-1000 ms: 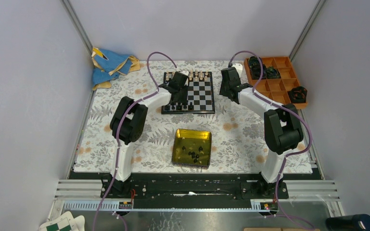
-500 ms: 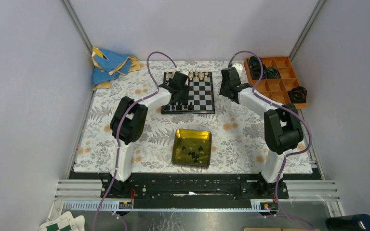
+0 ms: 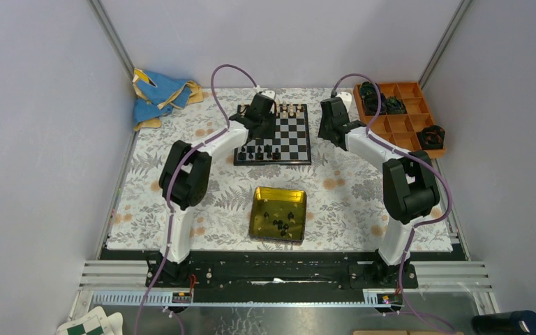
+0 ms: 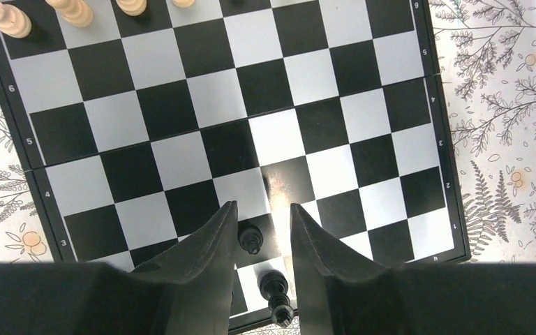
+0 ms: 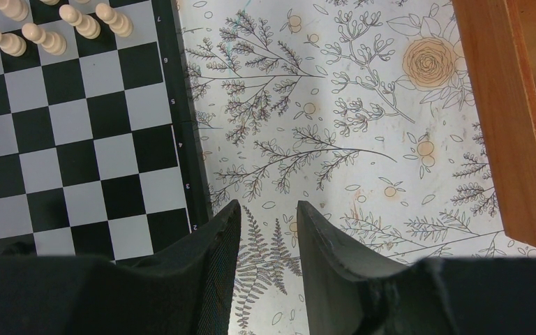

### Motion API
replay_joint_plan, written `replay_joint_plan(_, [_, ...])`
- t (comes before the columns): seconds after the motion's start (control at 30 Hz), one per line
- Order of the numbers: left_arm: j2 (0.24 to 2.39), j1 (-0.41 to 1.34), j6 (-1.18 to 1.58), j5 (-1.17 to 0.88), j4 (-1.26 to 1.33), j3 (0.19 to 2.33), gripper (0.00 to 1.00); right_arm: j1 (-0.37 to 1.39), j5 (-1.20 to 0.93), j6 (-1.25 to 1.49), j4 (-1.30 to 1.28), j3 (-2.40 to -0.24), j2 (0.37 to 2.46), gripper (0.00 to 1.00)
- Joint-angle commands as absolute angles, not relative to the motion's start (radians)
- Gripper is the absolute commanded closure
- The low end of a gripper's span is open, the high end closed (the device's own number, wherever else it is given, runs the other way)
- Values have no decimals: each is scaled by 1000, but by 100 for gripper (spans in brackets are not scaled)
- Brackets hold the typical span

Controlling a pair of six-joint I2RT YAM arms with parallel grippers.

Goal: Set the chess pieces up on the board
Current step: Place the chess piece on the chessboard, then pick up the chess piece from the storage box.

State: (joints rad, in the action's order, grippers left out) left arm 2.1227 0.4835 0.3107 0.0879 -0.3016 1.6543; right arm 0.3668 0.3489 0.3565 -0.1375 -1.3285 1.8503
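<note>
Under the left gripper [image 4: 263, 206], a black chess piece [image 4: 250, 238]

The board [image 4: 279, 181] is smooth and glossy with a glare, the black chess pieces [image 4: 250, 237] look like shiny plastic, the cream pieces [image 4: 7, 19] like smooth pale wood, the floral cloth [image 5: 335, 105] is matt, and the yellow tin [image 3: 258, 209] is bright polished metal.

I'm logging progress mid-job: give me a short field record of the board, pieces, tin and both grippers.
board: on floral cloth, partly set
cream pieces: standing at far edge
black pieces: some on near rows, several loose in yellow tin
left gripper: open above a black pawn on the board, empty
right gripper: open over cloth beside board, empty
</note>
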Motion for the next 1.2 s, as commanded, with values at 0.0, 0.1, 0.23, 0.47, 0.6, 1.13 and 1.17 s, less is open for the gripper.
replay_joint_plan(0.0, [2053, 488, 294, 117, -306, 1674, 60, 360, 356, 356, -121, -1362, 1816, 58])
replay_joint_plan(0.1, [1993, 488, 302, 130, -304, 1634, 60, 360, 359, 341, -121, -1359, 1801, 58])
replay_joint_plan(0.23, [1864, 493, 314, 150, -291, 1521, 61, 363, 349, 315, -118, -1343, 1766, 59])
replay_joint_plan(0.47, [1536, 522, 360, 230, -255, 1230, 53, 448, 337, 192, -187, -1379, 1701, 58])
replay_joint_plan(0.6, [1365, 541, 378, 268, -258, 1097, 42, 571, 322, 103, -277, -1420, 1683, 57])
replay_joint_plan(1.13, [1071, 543, 436, 322, -269, 887, 10, 891, 86, 5, -557, -1349, 1526, 55])
replay_joint_plan(1.17, [1070, 542, 438, 325, -267, 887, 9, 898, 62, 5, -561, -1338, 1525, 55])
